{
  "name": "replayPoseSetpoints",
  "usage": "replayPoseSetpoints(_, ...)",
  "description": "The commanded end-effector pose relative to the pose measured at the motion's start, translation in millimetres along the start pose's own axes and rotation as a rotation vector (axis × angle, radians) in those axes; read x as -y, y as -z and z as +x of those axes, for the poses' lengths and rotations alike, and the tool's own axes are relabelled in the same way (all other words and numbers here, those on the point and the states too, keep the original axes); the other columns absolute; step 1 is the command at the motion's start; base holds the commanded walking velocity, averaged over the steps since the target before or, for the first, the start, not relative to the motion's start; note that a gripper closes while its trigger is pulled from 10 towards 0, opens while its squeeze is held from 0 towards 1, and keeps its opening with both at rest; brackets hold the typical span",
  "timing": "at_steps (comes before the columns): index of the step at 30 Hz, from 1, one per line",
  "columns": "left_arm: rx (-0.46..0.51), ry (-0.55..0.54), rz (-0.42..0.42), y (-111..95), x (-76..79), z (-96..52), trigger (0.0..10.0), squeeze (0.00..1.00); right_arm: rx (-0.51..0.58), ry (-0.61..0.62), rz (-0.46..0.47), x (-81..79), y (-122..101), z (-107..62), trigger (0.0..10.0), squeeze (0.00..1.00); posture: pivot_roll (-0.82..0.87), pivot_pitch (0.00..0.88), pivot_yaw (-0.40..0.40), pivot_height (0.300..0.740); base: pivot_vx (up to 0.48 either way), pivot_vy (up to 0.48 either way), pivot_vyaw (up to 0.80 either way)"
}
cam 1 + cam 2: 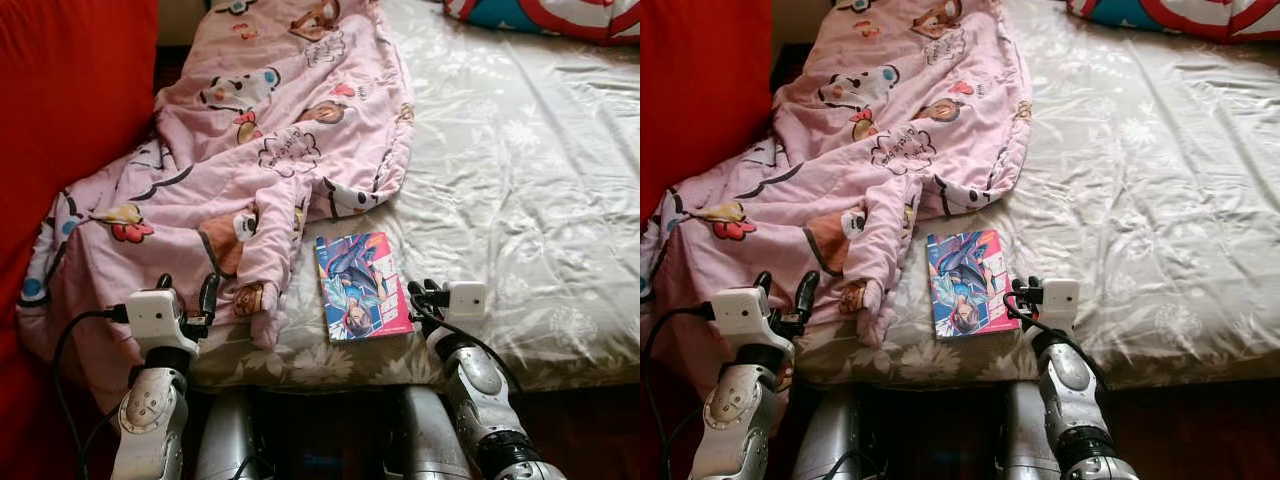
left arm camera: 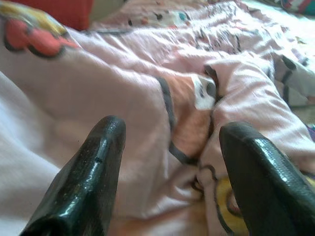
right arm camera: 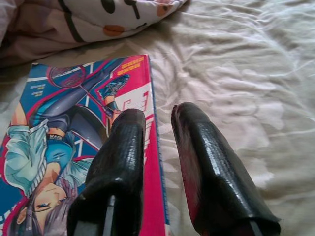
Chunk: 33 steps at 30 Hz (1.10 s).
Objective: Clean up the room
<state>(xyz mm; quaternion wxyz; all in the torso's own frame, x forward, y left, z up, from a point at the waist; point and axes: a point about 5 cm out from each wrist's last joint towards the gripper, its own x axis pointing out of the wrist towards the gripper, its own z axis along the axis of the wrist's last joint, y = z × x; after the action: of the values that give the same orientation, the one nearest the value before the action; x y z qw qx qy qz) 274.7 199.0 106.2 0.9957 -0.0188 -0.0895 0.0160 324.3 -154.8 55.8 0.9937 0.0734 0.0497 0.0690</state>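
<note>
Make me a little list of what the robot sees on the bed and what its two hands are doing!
Bed: grey flowered bedsheet
Blanket: pink cartoon blanket, rumpled on the bed's left side, hanging over the front edge
Book: comic book lying flat near the front edge, beside the blanket
Pillow: colourful pillow at the far right
Left gripper: fingers open, over the blanket
Right gripper: fingers nearly together, over the comic book's right edge

Print shows on the comic book (image 1: pixel 361 286) cover and pink blanket (image 1: pixel 262 150), none legible.
</note>
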Motion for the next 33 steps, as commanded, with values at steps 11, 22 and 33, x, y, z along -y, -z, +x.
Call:
replayPoseSetpoints(11,-0.078,0.059,0.017,8.0,6.5,-11.8,10.0,0.0,-0.051,0.017,0.073,1.3,8.5,1.6,10.0,1.0,0.06,0.337,0.033,0.582,0.0,0.0,0.0)
replayPoseSetpoints(22,-0.102,0.094,0.044,4.1,3.6,-19.5,10.0,0.0,-0.073,0.018,0.114,-6.4,6.8,9.5,10.0,0.0,0.09,0.361,0.076,0.582,0.0,0.0,0.0)
replayPoseSetpoints(33,-0.124,0.101,0.064,3.8,1.5,-22.1,10.0,0.0,-0.094,0.048,0.144,-4.5,16.5,3.7,10.0,0.0,0.1,0.365,0.089,0.582,0.0,0.0,0.0)
